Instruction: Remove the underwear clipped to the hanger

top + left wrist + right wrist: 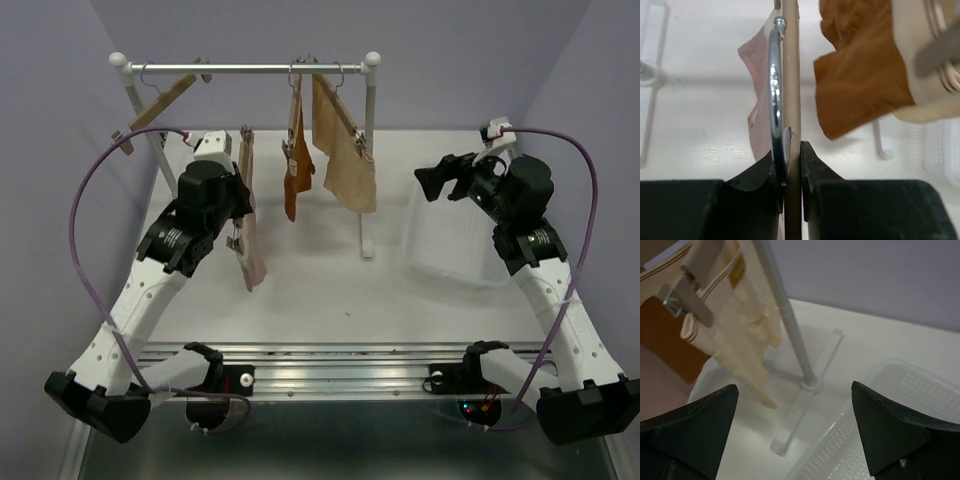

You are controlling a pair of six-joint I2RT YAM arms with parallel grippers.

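Note:
My left gripper (243,197) is shut on a wooden hanger (791,90) with a chrome hook (774,85), held off the rail. The pale pink underwear (250,240) hangs clipped from it and also shows in the left wrist view (756,100). The rust-brown underwear (293,165) and the beige underwear (346,150) hang clipped to hangers on the rail (250,69). My right gripper (432,182) is open and empty, to the right of the rack. In the right wrist view its jaws (795,390) frame the beige underwear (745,325) and the rack post (790,325).
An empty wooden hanger (160,103) hangs tilted at the rail's left end. A white mesh basket (470,250) sits on the table at the right, under my right gripper; its rim also shows in the right wrist view (890,415). The rack's foot (790,430) lies between.

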